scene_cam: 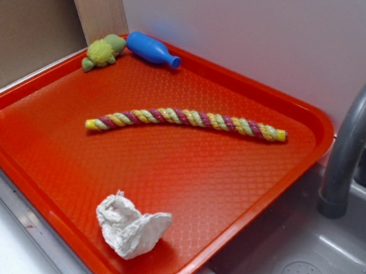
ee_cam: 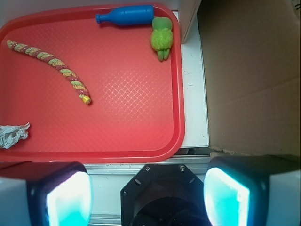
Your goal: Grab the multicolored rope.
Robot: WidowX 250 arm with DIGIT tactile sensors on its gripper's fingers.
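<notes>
Rope: the multicolored rope (scene_cam: 186, 121) lies in a slight curve across the middle of the red tray (scene_cam: 34, 103), touching nothing else.
Jaws: in the wrist view the gripper (ee_cam: 148, 193) hangs outside the tray's near edge, its jaws wide apart and empty, well away from the rope (ee_cam: 49, 63).
Far corner: a blue bottle (scene_cam: 152, 49) lies beside a yellow-green plush toy (scene_cam: 103, 52).
Near edge: crumpled white paper (scene_cam: 131, 225) sits on the tray.
Right: a grey sink (scene_cam: 300, 269) with a faucet (scene_cam: 359, 130).
</notes>
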